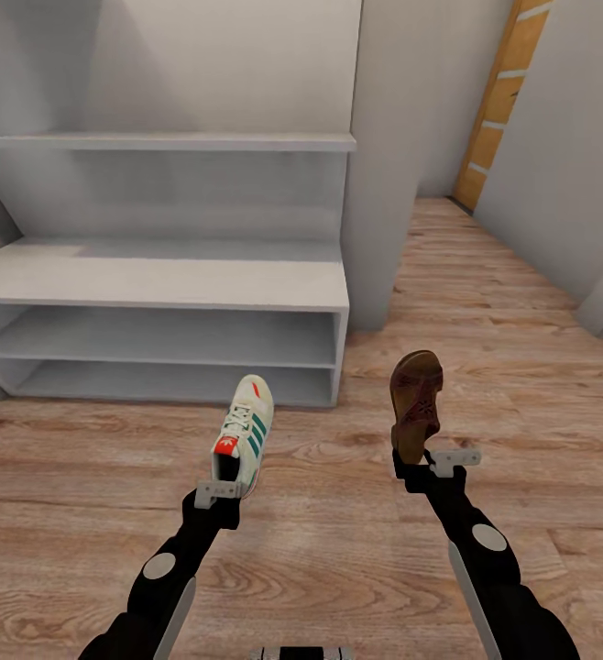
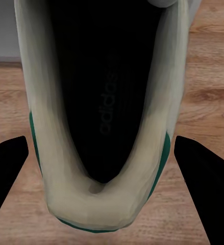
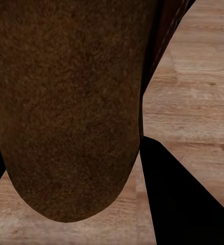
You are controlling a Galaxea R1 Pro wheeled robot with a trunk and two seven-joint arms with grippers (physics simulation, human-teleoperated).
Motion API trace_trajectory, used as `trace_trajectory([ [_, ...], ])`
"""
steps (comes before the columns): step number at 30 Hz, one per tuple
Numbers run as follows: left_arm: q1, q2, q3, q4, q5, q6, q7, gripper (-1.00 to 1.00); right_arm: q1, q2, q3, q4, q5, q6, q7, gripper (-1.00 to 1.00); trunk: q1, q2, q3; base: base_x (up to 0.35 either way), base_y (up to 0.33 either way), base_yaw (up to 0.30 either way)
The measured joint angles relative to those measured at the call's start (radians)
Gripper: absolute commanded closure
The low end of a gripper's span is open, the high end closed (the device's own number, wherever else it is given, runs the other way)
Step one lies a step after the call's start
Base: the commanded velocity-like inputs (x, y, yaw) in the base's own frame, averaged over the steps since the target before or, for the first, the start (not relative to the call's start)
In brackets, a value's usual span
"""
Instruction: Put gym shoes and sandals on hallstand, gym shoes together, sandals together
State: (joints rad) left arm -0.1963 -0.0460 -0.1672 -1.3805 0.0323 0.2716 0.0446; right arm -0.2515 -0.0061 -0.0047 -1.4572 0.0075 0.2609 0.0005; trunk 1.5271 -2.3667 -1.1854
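My left gripper is shut on the heel of a gym shoe, a cream sneaker with green stripes and a red tongue patch whose toe points at the hallstand. In the left wrist view its black fingers flank the gym shoe's heel opening. My right gripper is shut on a dark-brown sandal, held up with its toe away from me. The sandal's footbed sits between the fingers in the right wrist view. Both hang over the corridor floor, just in front of the rack.
The hallstand has a flat top and two open lower shelves, with a wall shelf above it. A grey wall pillar stands at its right end. The corridor runs on to the right toward an orange-brown door.
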Motion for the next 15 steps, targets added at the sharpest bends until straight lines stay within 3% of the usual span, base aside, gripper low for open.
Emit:
trace_trajectory([
  [15,0.0,0.0,0.0,0.0,0.0,0.0,-0.001,1.0,0.0,0.0,0.0,0.0,0.0,0.0,0.0,1.0,0.058,-0.105,-0.047,0.0,0.0,0.0],
])
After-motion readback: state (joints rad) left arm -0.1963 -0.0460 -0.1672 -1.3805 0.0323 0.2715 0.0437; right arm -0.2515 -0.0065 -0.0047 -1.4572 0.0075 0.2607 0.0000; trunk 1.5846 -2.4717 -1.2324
